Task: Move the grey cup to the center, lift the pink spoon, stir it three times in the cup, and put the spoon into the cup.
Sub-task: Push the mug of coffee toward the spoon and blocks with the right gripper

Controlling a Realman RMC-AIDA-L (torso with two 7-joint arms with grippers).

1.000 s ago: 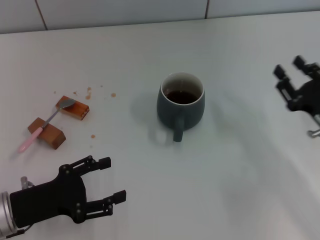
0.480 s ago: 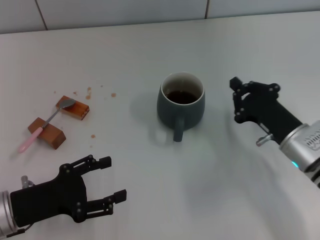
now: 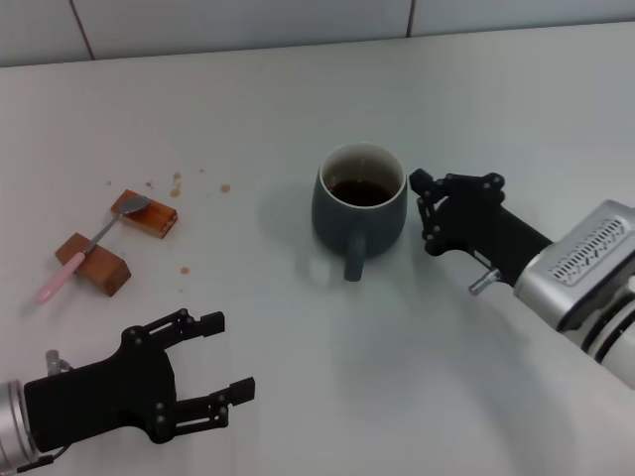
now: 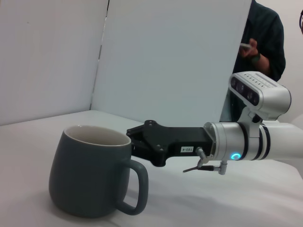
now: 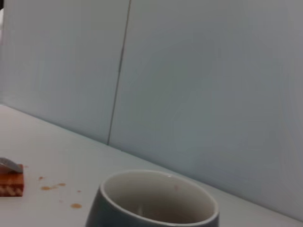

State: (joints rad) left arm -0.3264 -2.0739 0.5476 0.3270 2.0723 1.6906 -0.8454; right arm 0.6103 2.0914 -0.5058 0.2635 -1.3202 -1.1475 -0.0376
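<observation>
The right gripper [image 3: 421, 212], a black two-finger unit on a silver-and-white arm, sits at the right side of the rounded dark grey-teal ceramic cup [image 3: 359, 205], its fingers closed together with the tips just beside the cup wall; contact cannot be confirmed, and nothing is held between the fingers. In the left wrist view the same gripper [image 4: 135, 143] reaches in behind the cup [image 4: 92, 172], level with the upper wall below the rim. The cup stands upright near the middle of the white table [image 3: 298, 89], with a white inner wall and rim, dark brown liquid inside, and one thick handle turned toward the robot. The right wrist view shows the cup rim [image 5: 158, 196] close below the camera. To the robot's left, well apart from the cup, the small slim spoon with a silver metal bowl and pale pink handle [image 3: 87, 246] lies tilted across two brown rectangular blocks [image 3: 121, 242]: the bowl rests on the farther block and the shaft crosses the nearer one, with the pink end past it toward the table. Small brown stains [image 3: 177, 182] are scattered on the table near the blocks. The left gripper [image 3: 216, 369], black, is positioned low at the near left of the table, fingers wide apart and empty, well clear of the spoon and the cup.
</observation>
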